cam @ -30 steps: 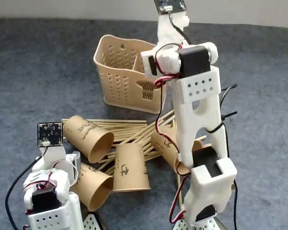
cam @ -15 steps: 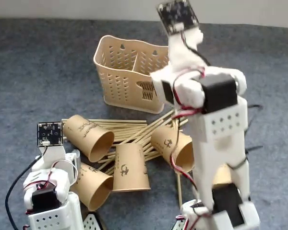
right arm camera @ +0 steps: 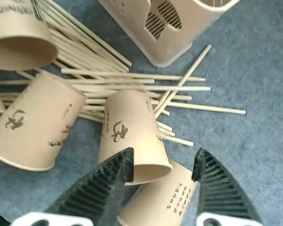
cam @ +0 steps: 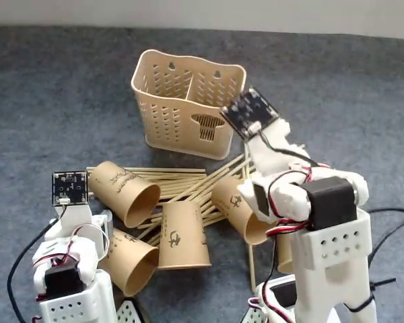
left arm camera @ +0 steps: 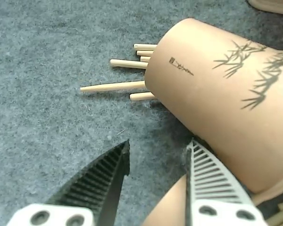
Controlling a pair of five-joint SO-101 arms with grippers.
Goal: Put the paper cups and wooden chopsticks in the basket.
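Counted five paper cups [cam: 124, 192], all on their sides on the grey carpet [cam: 54, 101], one half hidden behind the right arm. Can't count the wooden chopsticks [cam: 182, 176]: loose pile under and between the cups. Counted one basket [cam: 168, 121], upright, just beyond the pile. Logged left gripper [left arm camera: 159, 143] spread apart, empty, low beside a cup. Logged right gripper [right arm camera: 165, 153] spread apart too, empty, above the cups.

The paper cups [cam: 182, 235] are smooth, matt tan paper with dark inked marks. The wooden chopsticks [cam: 182, 175] are pale bare wood, unvarnished and smooth. The basket [cam: 165, 118] is beige moulded plastic with a faint sheen. The desk [cam: 54, 101] wears a grey-blue cloth, fuzzy and rough like felt. The left tool [left arm camera: 159, 146] and right tool [right arm camera: 163, 155] have black ribbed plastic fingers [right arm camera: 104, 181] on matt white plastic bases
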